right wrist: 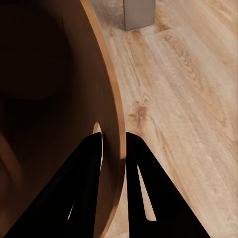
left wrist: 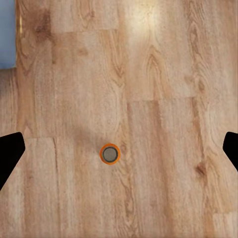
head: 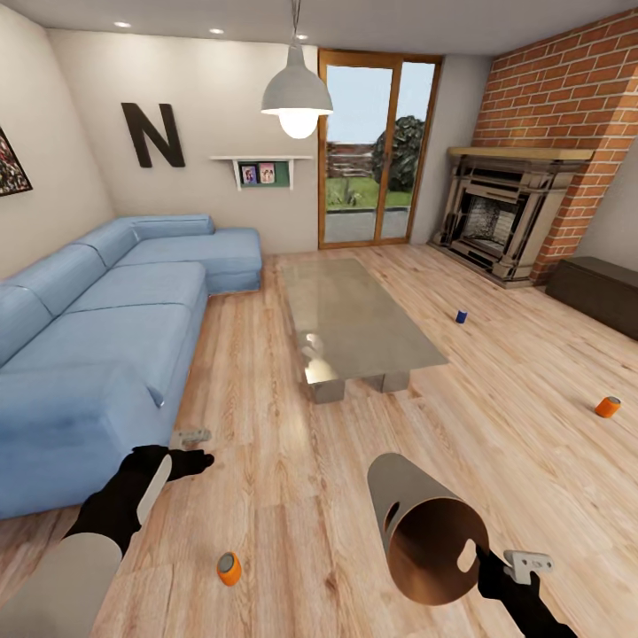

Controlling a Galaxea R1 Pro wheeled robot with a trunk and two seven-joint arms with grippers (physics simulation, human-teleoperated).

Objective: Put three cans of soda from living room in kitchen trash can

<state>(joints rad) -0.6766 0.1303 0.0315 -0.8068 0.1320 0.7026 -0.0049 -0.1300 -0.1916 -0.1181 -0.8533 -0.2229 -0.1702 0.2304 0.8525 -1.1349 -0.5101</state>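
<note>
In the living room, three cans of soda lie apart on the wood floor: an orange one [head: 229,568] close in front of me, a dark blue one [head: 461,315] beyond the glass table, and another orange one [head: 607,407] far right. My left gripper [head: 197,448] hangs open above the floor. In its wrist view the near orange can [left wrist: 109,153] stands upright, straight below the gripper [left wrist: 124,144]. My right gripper [head: 486,560] is shut on the rim of the tash can [head: 425,523], held tilted with its copper inside [right wrist: 44,99] facing me; its fingers [right wrist: 144,168] pinch the wall beside the handle hole.
A glass-topped low table [head: 354,310] stands mid-room, and a blue sofa [head: 106,328] runs along the left. The brick fireplace [head: 501,217] and a dark low bench [head: 598,292] are at the right. Glass doors [head: 377,159] are at the back. Open floor lies around the near can.
</note>
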